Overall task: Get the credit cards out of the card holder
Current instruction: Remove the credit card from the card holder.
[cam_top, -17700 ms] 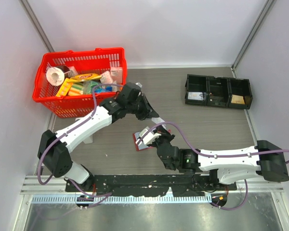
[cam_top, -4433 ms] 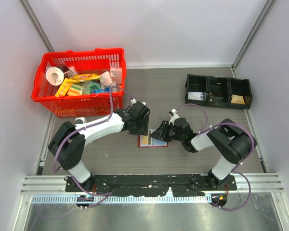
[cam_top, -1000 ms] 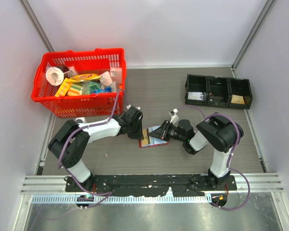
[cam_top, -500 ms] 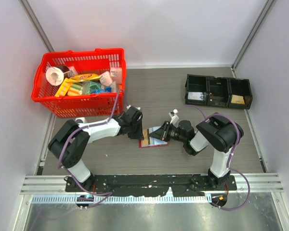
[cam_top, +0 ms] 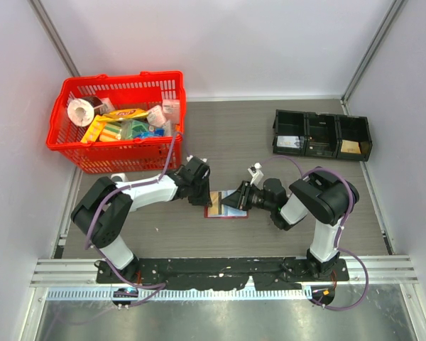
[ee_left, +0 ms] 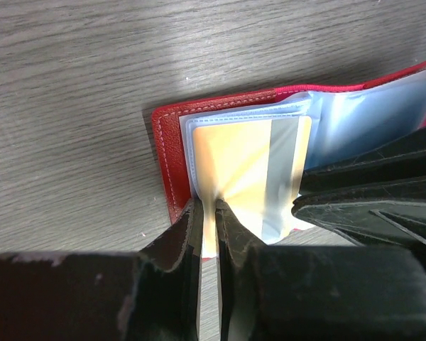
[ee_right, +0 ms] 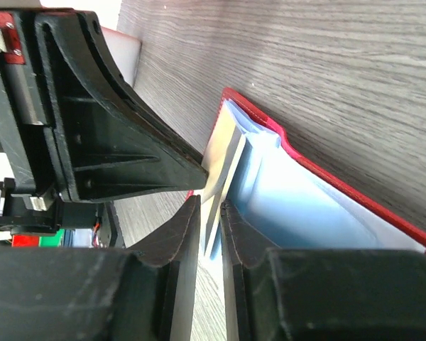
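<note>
The red card holder (cam_top: 226, 213) lies spread open on the table between my two grippers, pale blue pockets up (ee_left: 167, 160) (ee_right: 326, 174). A tan credit card (ee_left: 241, 163) sits in the left pocket, seen from above as a gold strip (cam_top: 214, 201). My left gripper (cam_top: 203, 195) (ee_left: 207, 210) is shut on that card's near edge, which wrinkles at the pinch. My right gripper (cam_top: 234, 201) (ee_right: 210, 213) reaches in from the right. Its jaws stand slightly apart around the thin edge of a pocket sheet. Other cards are hidden in the pockets.
A red basket (cam_top: 121, 77) full of groceries stands at the back left. A black three-compartment tray (cam_top: 321, 153) sits at the back right. Both arms reach low across the table's middle, fingertips a few centimetres apart over the holder.
The right jaws have parted a little, and the pocket sheet they held raised has dropped flatter. The left gripper keeps its pinch in the same place.
</note>
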